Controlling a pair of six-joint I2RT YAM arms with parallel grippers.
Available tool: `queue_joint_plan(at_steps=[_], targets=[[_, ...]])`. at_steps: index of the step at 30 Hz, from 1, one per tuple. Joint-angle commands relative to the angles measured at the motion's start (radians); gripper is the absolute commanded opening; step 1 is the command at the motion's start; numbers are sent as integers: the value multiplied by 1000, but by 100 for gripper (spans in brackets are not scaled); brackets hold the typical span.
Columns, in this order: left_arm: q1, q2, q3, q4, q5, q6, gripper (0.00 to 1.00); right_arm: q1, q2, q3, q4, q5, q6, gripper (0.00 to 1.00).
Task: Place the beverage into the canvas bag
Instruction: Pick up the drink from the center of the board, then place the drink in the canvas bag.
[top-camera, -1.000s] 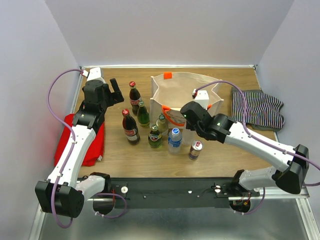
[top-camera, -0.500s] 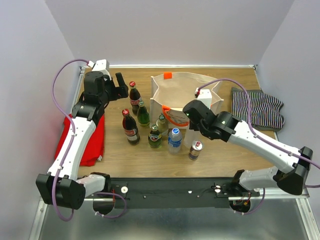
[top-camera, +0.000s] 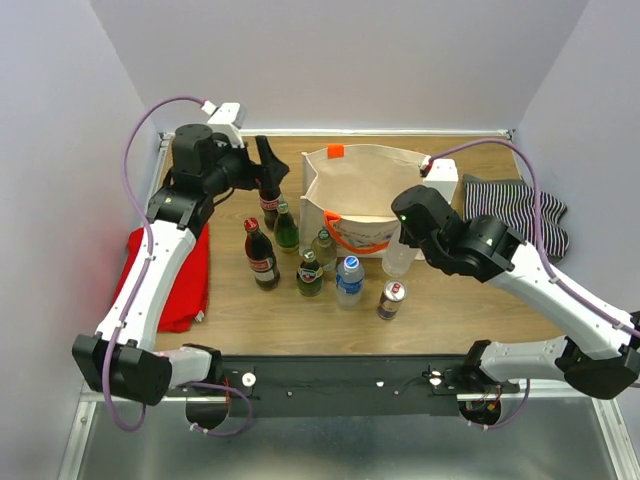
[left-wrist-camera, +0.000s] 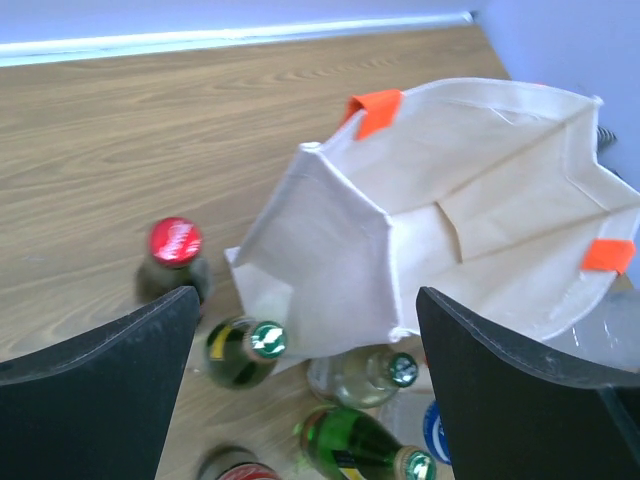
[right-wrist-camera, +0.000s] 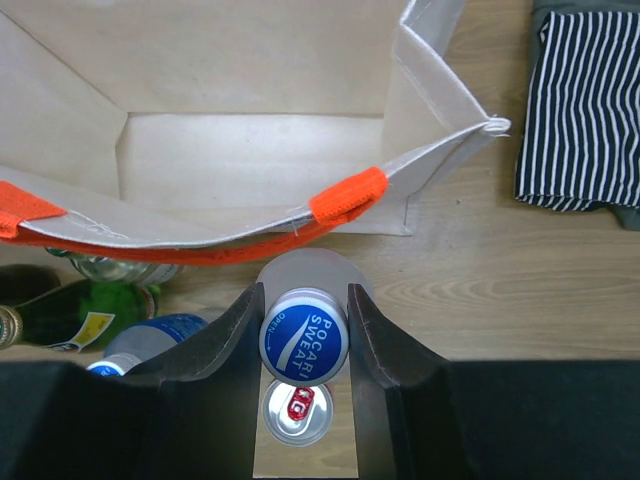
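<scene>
My right gripper (top-camera: 404, 236) is shut on the blue cap of a clear Pocari Sweat bottle (top-camera: 398, 260), the beverage. It holds the bottle upright just off the front right corner of the cream canvas bag (top-camera: 362, 186). In the right wrist view the fingers (right-wrist-camera: 238, 340) press both sides of the cap (right-wrist-camera: 303, 337), and the bag's open mouth (right-wrist-camera: 250, 150) with its orange handle lies just ahead. My left gripper (top-camera: 264, 160) is open and empty, above a red-capped cola bottle (top-camera: 268, 195) left of the bag. The left wrist view shows the bag (left-wrist-camera: 440, 220) between its spread fingers.
Several bottles stand left of and in front of the bag: a cola bottle (top-camera: 262, 258), green bottles (top-camera: 286, 228) (top-camera: 310, 272), a clear glass one (top-camera: 323, 246), a blue-capped one (top-camera: 349, 280). A can (top-camera: 390, 298) stands below the held bottle. Red cloth (top-camera: 185, 280) left, striped cloth (top-camera: 520, 215) right.
My right gripper has risen and moved right with the bottle, away from the standing bottles. My left gripper has swung back and right, over the cola bottle near the bag.
</scene>
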Motion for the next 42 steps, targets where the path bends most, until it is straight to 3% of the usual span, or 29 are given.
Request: queue_joint_plan(at_steps=[1,13,18,23,31,37,42], targets=[[-89,61,42,38,71,33,98,6,-8,141,-69,89,15,1],[-202,189,38,130,-1,3,97,8,-28,313,-136,82,-60,1],[-205,207,16,131,-44,-5,90,6,-30,374,-116,54,-106,1],[-205,218,-1,115,-81,-8,71,8,-22,452,-103,25,-171,1],[-207,252,-15,89,-72,-13,65,6,21,586,-100,-1,-227,1],[-207,253,-27,73,-86,-10,53,6,85,735,-99,-15,-290,1],[-205,253,-24,55,-103,-8,28,8,127,787,-68,-13,-329,1]])
